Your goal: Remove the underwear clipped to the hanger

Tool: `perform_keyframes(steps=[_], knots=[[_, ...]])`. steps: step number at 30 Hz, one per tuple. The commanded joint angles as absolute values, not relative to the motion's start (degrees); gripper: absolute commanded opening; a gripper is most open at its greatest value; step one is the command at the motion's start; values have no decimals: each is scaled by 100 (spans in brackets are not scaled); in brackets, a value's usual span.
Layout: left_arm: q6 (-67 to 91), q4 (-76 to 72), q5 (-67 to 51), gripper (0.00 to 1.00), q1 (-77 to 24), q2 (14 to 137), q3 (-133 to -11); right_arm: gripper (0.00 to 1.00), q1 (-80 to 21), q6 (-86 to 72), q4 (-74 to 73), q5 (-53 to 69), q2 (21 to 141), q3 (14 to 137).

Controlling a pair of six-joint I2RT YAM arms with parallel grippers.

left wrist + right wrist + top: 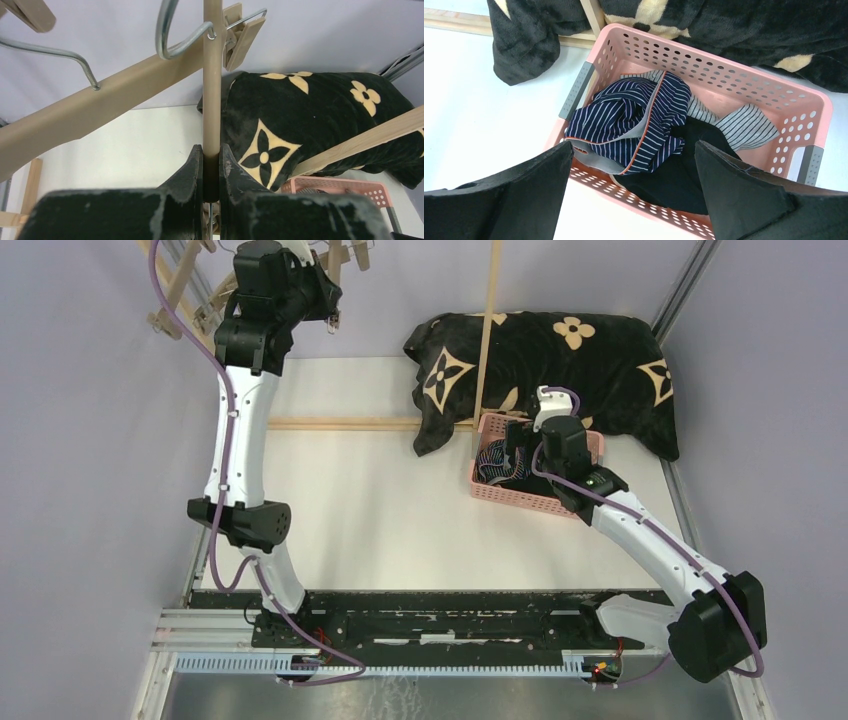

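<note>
Left gripper point(211, 162): fingers pinch the beige hanger bar point(212, 75), which rises straight above them; a wooden clip point(243, 40) hangs just right of it. Right gripper point(634, 150): fingers spread wide, hovering over the pink basket point(724, 75). Between them lies the underwear: navy striped shorts point(624, 120) left, black shorts point(674, 182) beneath, grey-white striped shorts point(744, 127) right.
</note>
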State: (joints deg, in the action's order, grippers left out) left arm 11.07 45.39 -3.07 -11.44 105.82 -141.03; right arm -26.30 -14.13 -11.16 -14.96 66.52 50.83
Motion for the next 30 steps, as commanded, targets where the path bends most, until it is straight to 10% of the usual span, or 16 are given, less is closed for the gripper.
perform_keyframes(steps=[1, 15, 22, 30], knots=[[1086, 4424, -252, 3, -1154, 10706, -14322, 100, -2686, -1424, -823, -1427, 6492, 5078], [1107, 4309, -790, 3, -1153, 10920, -14283, 100, -2797, -1391, -717, -1379, 6484, 5022], [1094, 3984, -1153, 24, -1156, 10543, -13633, 100, -2834, -1388, -707, -1388, 6544, 5054], [1016, 3903, -1205, 28, -1155, 10273, -13004, 100, -2866, -1381, -679, -1424, 6503, 5047]])
